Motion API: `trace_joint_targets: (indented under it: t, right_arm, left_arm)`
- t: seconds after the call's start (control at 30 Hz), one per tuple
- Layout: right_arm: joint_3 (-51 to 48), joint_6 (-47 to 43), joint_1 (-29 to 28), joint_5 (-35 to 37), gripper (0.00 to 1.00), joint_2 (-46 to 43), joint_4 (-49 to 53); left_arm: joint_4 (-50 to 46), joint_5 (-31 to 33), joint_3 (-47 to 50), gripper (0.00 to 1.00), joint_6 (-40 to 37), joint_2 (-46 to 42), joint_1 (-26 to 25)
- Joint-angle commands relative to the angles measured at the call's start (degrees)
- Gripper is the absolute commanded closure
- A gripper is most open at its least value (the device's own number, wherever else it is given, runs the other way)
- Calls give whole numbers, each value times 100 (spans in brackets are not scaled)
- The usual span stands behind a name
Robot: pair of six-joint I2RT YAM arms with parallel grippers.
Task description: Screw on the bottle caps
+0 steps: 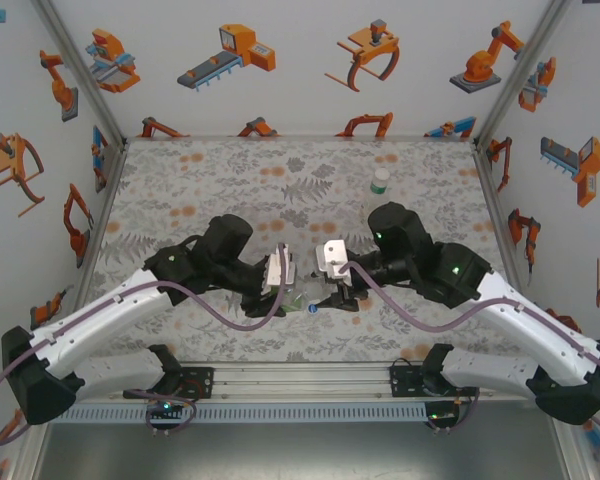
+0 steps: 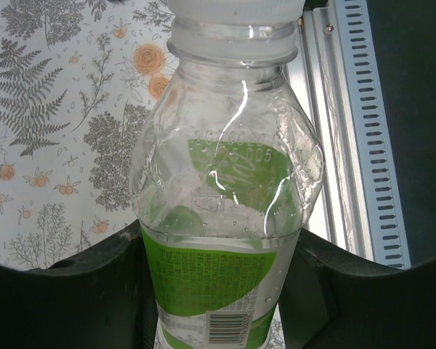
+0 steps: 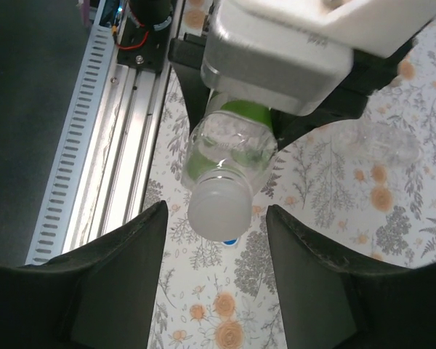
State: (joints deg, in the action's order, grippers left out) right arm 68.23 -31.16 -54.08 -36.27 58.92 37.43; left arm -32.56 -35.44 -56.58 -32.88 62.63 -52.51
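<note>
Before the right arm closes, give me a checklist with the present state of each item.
1. Left gripper clamped on the green-label bottle: ok.
2. White cap seated on the bottle's neck: ok.
3. Cap already screwed tight: cannot tell.
4. Right gripper open, a finger on either side of the white cap: ok.
5. White cap roughly centred between those fingers: ok.
6. Blue cap lying on the mat below the bottle, apart from the fingers: ok.
</note>
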Motion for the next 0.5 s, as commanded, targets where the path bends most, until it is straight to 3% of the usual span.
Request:
trace_joint_targets:
  t: [0.0,0.13,0.47]
  right_arm:
    - [-150,-154,-16,-162,49,-73,-232]
    - [-371,-124,-19,26,54,-267,-538]
    - [-552,45,-23,110,54,-430,-966]
  left_arm:
    - [133,-155,-25,100,28,-103,-31]
    - [191,-174,13,100,91,-109,-40]
    - [192,-224,-33,100,107,-3,-49]
